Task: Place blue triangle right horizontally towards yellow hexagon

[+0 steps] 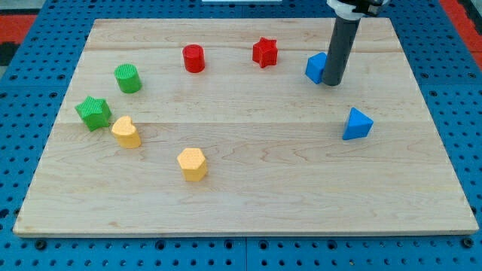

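Note:
The blue triangle (357, 124) lies at the view's right, a little below mid-height of the wooden board. The yellow hexagon (192, 164) sits left of centre, toward the view's bottom. My tip (332, 83) stands on the board near the view's top right, touching the right side of a second blue block (315, 68), whose shape is partly hidden by the rod. The tip is above and a little left of the blue triangle, about a block's width apart from it.
A red cylinder (193, 58) and a red star (265, 52) sit near the view's top. A green cylinder (128, 77), a green star (93, 112) and a yellow heart-shaped block (126, 132) stand at the left. The board (248, 203) ends on a blue pegboard.

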Robot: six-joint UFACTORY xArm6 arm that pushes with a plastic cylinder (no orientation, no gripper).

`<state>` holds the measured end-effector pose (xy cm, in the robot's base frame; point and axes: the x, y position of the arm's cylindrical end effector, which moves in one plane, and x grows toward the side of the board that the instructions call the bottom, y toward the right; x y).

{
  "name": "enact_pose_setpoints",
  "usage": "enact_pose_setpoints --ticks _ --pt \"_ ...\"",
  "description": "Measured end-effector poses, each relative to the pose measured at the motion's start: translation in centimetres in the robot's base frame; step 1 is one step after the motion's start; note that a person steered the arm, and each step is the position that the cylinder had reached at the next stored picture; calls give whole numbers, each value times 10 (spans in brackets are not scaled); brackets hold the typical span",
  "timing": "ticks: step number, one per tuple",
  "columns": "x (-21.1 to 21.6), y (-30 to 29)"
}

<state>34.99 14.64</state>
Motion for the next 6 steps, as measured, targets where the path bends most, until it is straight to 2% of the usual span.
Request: enact_pose_setpoints --ticks 2,3,6 --pt "-25 -1" --pt "-8 35" --pt "80 36"
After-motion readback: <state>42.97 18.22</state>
